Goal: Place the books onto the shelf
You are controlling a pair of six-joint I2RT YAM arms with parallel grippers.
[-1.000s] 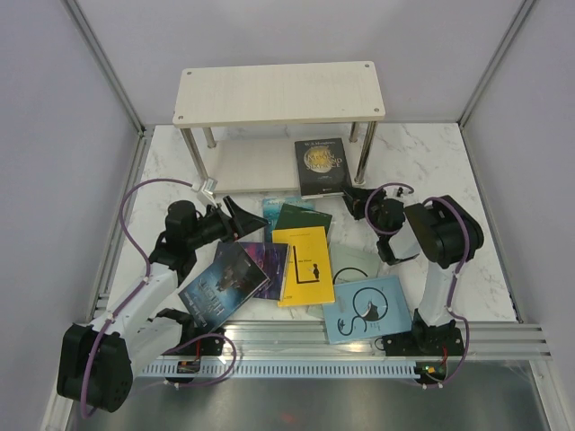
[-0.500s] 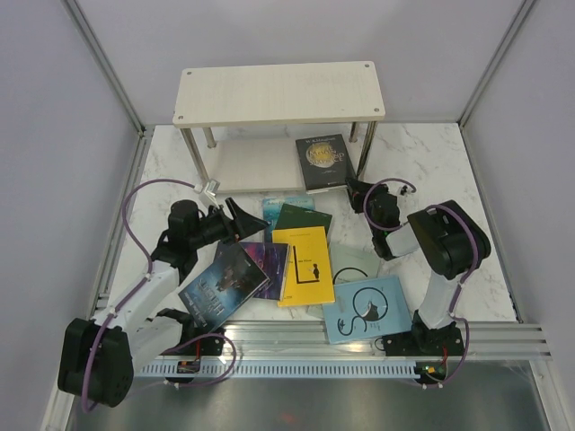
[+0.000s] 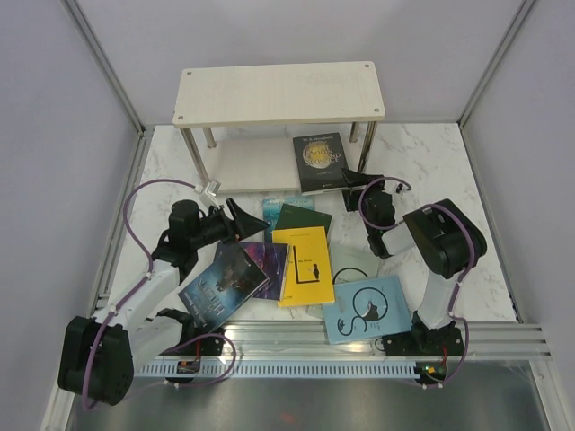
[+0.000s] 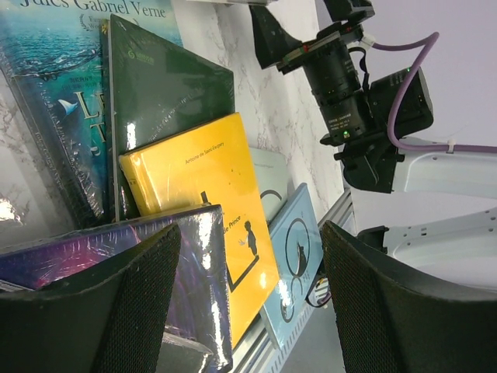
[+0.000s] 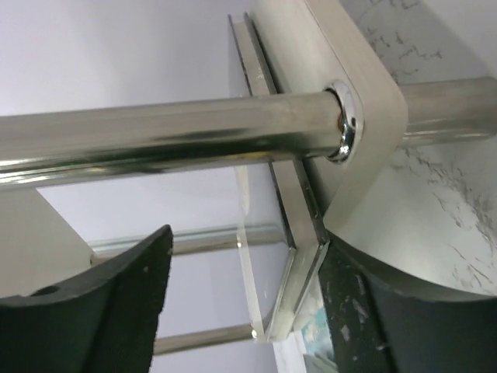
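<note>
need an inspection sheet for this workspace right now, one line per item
surface: white marbled tabletop, flat, no spill seen
job's things: two-tier cream wood shelf with silver legs; black book with gold moon cover lies on its lower board, right end; yellow book, dark blue fantasy book, pale blue black-cat book and others overlap on the tabletop
clutter: nothing seen
grippers: left gripper open over the loose books' left edge, holding nothing; right gripper open around the black book's near edge, contact unclear
cables: purple cable loops off each arm, not lying on the books
surroundings: plain grey walls; metal rail along the near edge
</note>
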